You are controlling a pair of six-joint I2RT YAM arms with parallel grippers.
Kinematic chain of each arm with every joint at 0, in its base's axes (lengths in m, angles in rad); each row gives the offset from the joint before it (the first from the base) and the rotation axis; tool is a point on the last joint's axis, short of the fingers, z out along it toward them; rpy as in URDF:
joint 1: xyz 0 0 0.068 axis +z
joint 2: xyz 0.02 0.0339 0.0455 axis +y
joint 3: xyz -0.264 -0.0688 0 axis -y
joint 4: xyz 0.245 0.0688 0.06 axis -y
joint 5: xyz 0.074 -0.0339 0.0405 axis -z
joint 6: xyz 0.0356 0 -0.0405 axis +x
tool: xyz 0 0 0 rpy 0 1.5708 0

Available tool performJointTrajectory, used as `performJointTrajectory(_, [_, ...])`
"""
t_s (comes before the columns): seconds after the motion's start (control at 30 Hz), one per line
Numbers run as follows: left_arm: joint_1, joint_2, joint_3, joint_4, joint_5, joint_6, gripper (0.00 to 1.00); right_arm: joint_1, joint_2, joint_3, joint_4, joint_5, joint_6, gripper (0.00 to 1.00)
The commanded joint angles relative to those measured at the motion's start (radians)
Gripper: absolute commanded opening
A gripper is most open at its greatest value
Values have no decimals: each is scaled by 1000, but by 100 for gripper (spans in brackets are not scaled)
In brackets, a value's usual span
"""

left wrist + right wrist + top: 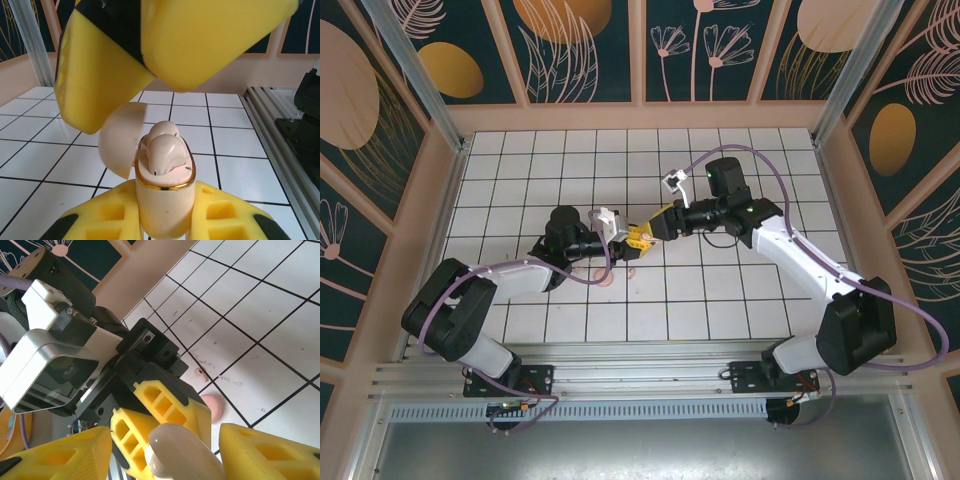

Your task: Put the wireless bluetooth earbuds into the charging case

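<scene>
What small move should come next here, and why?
Probably lower the right tool a little to press the front earbud down. Both earbuds sit in the charging case, gripped by the left tool with its lid open, but the front one bulges above the gold rim, so it may not be fully seated.

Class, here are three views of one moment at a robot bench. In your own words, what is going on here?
The two arms meet over the middle of the gridded table. The left tool grips the small pink charging case upright, its lid swung open and two earbuds sitting in its hollows. The right tool hovers just above the case with its jaws apart. A small pink piece lies on the table below.
</scene>
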Motion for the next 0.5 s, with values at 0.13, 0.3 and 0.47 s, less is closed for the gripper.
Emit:
performJointTrajectory(0.13, [-3,-16,33,12,-21,9,15,-5,-103,-73,22,-29,48,56])
performJointTrajectory(0.3, [-1,-9,33,11,-50,-16,15,-15,-178,-124,69,49,85,56])
performJointTrajectory(0.47, [-2,-2,47,-44,-127,-96,15,-61,-239,-168,127,225,168,56])
